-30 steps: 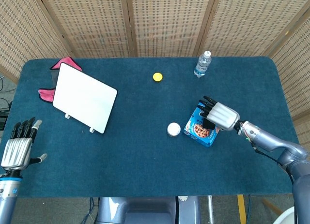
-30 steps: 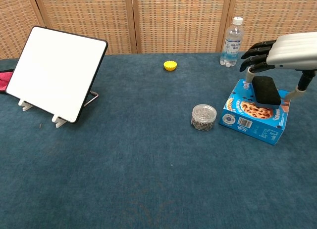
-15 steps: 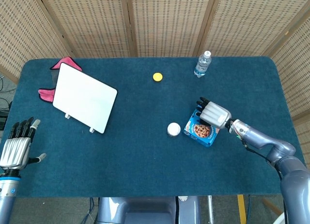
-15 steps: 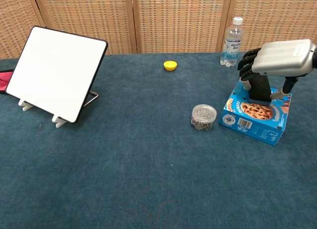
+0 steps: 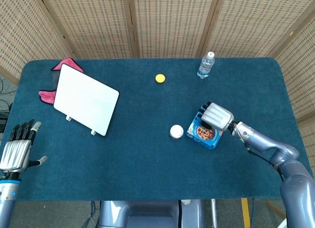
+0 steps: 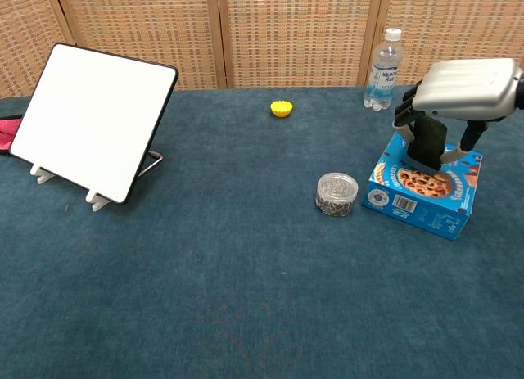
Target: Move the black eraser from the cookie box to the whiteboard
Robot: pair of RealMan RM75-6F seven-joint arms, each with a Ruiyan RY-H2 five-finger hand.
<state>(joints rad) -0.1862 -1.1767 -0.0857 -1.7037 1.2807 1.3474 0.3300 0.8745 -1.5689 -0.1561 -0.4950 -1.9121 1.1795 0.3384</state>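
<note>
Black eraser (image 6: pixel 428 143): a dark, thick block tilted on end atop the blue cookie box (image 6: pixel 422 193), gripped by the right hand (image 6: pixel 458 92). Whiteboard (image 6: pixel 92 121) stands propped well apart. Left hand (image 5: pixel 17 148) hovers with fingers apart, holding nothing.

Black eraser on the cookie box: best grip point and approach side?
Judging from the chest view, take the black eraser across its narrow sides, coming down from above. It sits on the top face of the cookie box, so its underside is blocked and only the flanks are free. The right hand is already over it with fingers around it; whether they grip it firmly can't be told.
</note>
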